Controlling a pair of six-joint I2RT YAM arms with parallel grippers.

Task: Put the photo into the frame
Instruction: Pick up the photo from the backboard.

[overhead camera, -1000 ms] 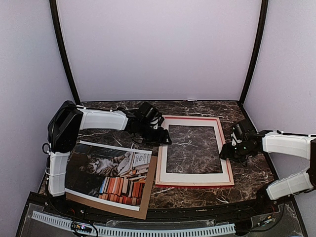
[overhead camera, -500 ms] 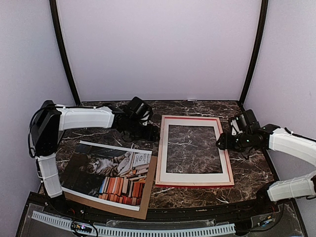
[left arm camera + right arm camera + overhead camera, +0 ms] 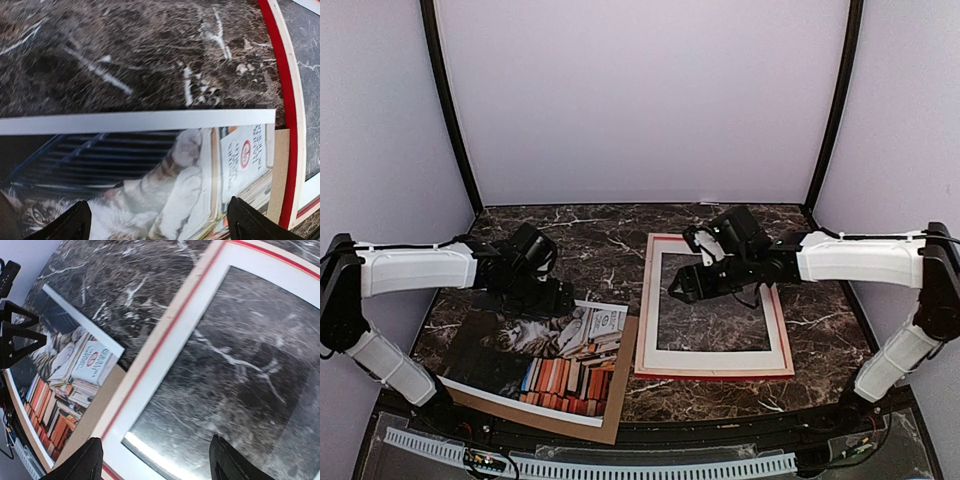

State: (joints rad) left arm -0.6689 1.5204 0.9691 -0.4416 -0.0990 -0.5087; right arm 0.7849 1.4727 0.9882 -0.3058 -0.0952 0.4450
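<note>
The photo [image 3: 535, 360], a tabby cat beside stacked red-orange books, lies face up at the table's front left on a brown board. The frame [image 3: 715, 377], thin and red, lies flat at centre right with a white mat inside it. My left gripper [image 3: 552, 297] hovers open over the photo's far edge; in the left wrist view its fingertips [image 3: 75, 222] straddle the cat on the photo [image 3: 150, 170], holding nothing. My right gripper [image 3: 683, 289] is open and empty above the frame's left half; the right wrist view shows the frame's red rail [image 3: 170, 330] and the photo [image 3: 75, 370] beyond it.
The brown backing board [image 3: 620, 405] pokes out under the photo's right and front edges, close to the frame's left rail. The white mat [image 3: 715, 358] fills the frame, with marble tabletop [image 3: 590, 225] showing through its cut-out. Purple walls enclose the table.
My left arm swung away from the frame's left rail, back over the photo's far edge, its jaws widening. My right arm reached from the frame's right side across to its left half.
</note>
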